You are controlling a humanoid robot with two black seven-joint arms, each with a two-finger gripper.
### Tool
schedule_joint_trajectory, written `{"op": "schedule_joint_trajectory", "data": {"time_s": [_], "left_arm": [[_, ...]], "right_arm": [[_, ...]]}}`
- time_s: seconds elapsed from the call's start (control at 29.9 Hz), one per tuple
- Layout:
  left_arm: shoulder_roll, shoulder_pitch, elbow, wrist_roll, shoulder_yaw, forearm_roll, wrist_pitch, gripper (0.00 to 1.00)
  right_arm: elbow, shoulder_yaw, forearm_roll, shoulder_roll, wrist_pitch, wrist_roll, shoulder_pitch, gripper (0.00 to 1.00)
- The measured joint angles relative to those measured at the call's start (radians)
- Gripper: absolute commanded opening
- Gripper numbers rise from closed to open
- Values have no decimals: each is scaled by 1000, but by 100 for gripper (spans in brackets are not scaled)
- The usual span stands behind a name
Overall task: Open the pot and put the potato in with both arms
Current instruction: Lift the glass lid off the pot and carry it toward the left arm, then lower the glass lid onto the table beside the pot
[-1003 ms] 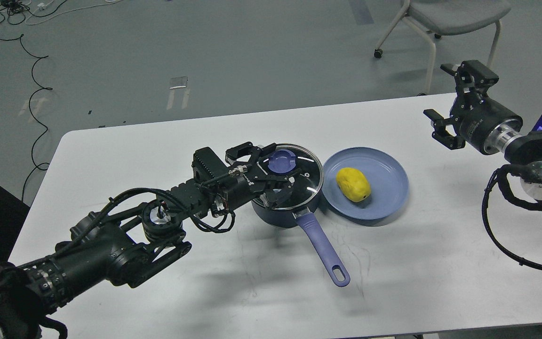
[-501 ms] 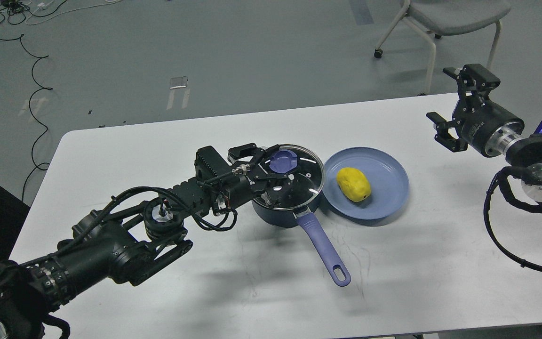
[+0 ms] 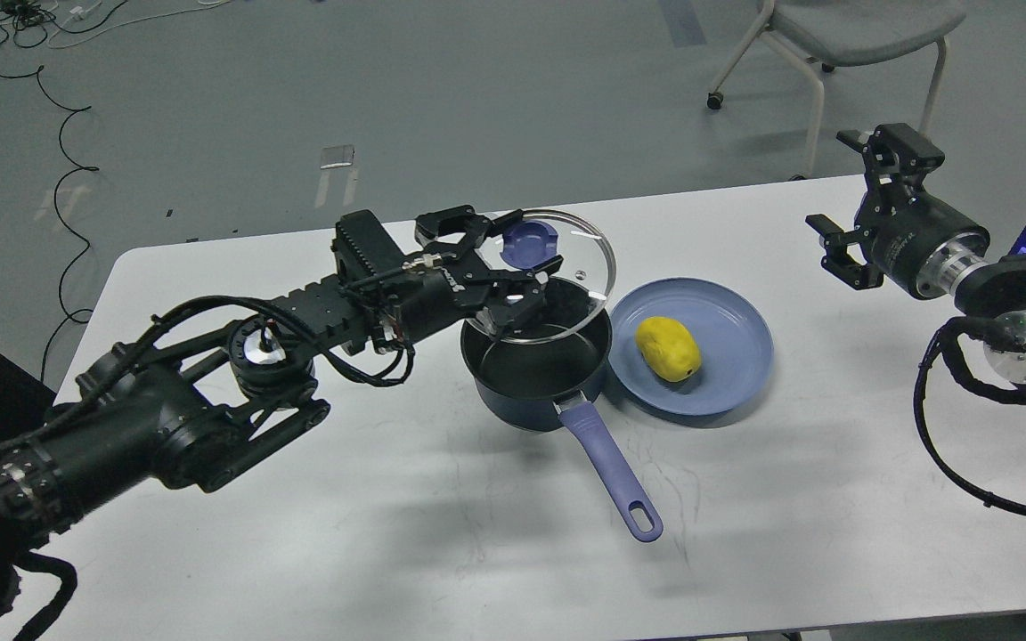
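The lid has come up off the pot since a moment ago, when it still sat flat on the rim; my left arm has risen and swung back with it. My left claw pinches the lid by its blue knob, one finger above the knob and the other below it, and the glass disc hangs tilted over the back of the pot, its near edge low over the rim and its far edge raised. Whether that near edge touches the rim I cannot tell. The pot stands open on the white table, dark inside, with nothing in it that I can see, and its blue handle points toward me and to the right. The potato lies on the blue plate, which sits just beside the pot on its right, their rims close or touching. My right claw hovers well apart from all this, over the far right edge of the table, with its fingers spread wide and nothing between them; it has barely shifted from half a second ago. Beyond the table are a grey floor, loose black cables at far left, and a grey chair at upper right.
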Motion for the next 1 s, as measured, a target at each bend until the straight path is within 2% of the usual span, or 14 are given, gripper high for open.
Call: {"op": "schedule_joint_trajectory", "data": {"time_s": [0.1,0.23,0.43,0.6,1.0], "left_arm": [[85,0,-2,1,0,1,2,54],[210,28,-7,0,2,1,54,53],[320,155,-2,-18,-5,-1,147,53],[336,251,15,-19,-22,1,197,53],[260,387,119,-27,-62,-5,234,53]], "right_arm": [[0,0,0,-2,0,0,1,100],[-8,-3,0,-4,1,0,1,100],[-22,-20,0,-5,0,2,1,100],[-27,-42,0,-5,0,6,1,100],[-28,-46,0,-6,0,7,1,100]]}}
